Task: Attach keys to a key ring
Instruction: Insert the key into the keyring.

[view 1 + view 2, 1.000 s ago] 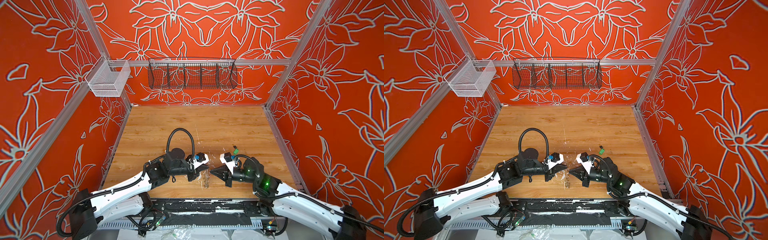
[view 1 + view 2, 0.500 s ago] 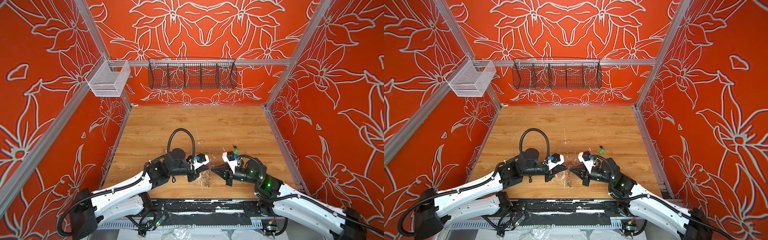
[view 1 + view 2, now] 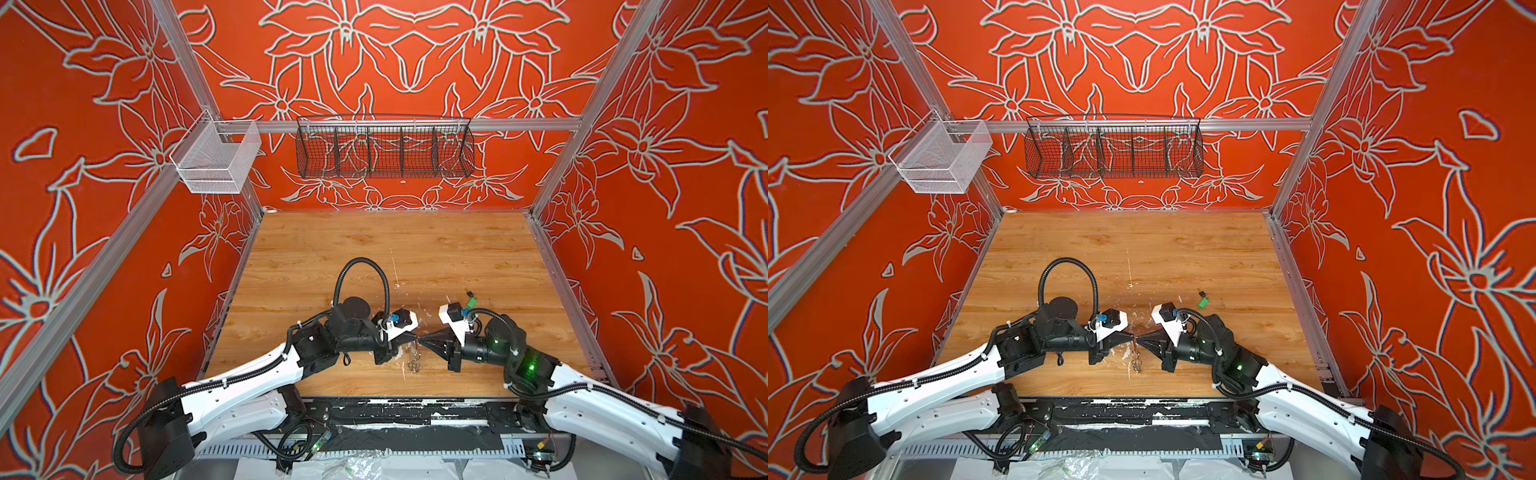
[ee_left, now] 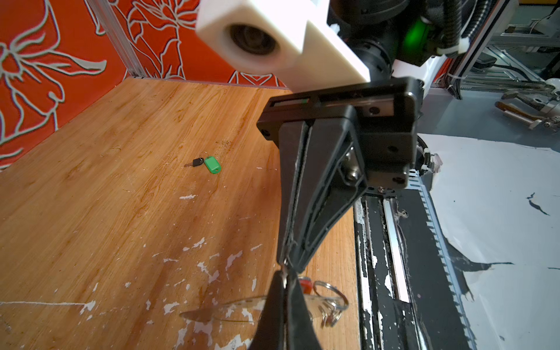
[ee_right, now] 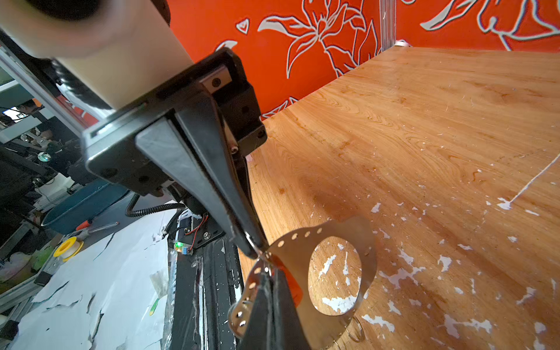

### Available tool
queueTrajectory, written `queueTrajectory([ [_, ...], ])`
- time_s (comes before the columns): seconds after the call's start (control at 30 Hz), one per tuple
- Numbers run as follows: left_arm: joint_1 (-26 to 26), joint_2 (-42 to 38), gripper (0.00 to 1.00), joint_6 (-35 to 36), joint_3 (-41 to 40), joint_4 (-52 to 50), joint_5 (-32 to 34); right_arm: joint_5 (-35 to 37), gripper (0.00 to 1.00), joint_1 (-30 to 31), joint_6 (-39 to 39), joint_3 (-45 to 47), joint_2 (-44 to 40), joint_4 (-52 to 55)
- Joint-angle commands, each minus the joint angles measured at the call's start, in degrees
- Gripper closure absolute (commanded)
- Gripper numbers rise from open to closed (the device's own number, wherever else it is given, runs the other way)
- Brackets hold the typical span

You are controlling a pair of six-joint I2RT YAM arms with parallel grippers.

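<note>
Both arms meet tip to tip at the lower centre of both top views, above the near edge of the table (image 3: 374,249). The left gripper (image 3: 413,336) has its jaws pressed together, and so does the right gripper (image 3: 426,341). The two tips touch at the rim of the key ring (image 5: 342,228), which is held up off the wood, tilted, with spare wire rings (image 4: 331,303) dangling from its lower edge. Each tip appears to pinch at a small wire loop on that rim, but the wrist views do not show which arm carries the hoop's weight. The orange key (image 4: 304,286) sits right behind the pinch point, touching or nearly touching the hoop; whether its loop is already threaded on is hidden by the fingers. The green key (image 3: 471,300) lies flat on the table, right of centre, above the right wrist and well apart from the hoop, held by nothing. Judgement: the orange key is mid-attachment and unconfirmed. The green key is not yet started, so roughly half the task or more remains.
</note>
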State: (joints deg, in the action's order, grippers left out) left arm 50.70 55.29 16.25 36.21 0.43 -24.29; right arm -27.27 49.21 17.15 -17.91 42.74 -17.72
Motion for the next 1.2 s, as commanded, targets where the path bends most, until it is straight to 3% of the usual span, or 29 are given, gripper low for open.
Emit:
queueTrajectory([
  [0.0, 0.8, -1.9, 1.0, 1.2, -0.2, 2.9, -3.0, 2.8, 1.0, 0.0, 1.0, -1.4, 1.0, -0.7],
  [0.93, 0.9, -8.3, 1.0, -0.5, -6.5, 11.0, 0.9, 5.3, 1.0, 0.1, 1.4, -1.5, 4.4, -2.3],
  [1.07, 0.9, -7.6, 1.0, -1.2, -6.5, 11.7, 1.6, 5.4, 0.75, 0.1, 1.3, -1.2, 3.6, -2.1],
  [1.17, 0.9, -7.0, 1.0, -1.7, -6.2, 11.7, 2.1, 5.5, 0.68, 0.0, 1.0, -0.6, 2.0, -1.8],
])
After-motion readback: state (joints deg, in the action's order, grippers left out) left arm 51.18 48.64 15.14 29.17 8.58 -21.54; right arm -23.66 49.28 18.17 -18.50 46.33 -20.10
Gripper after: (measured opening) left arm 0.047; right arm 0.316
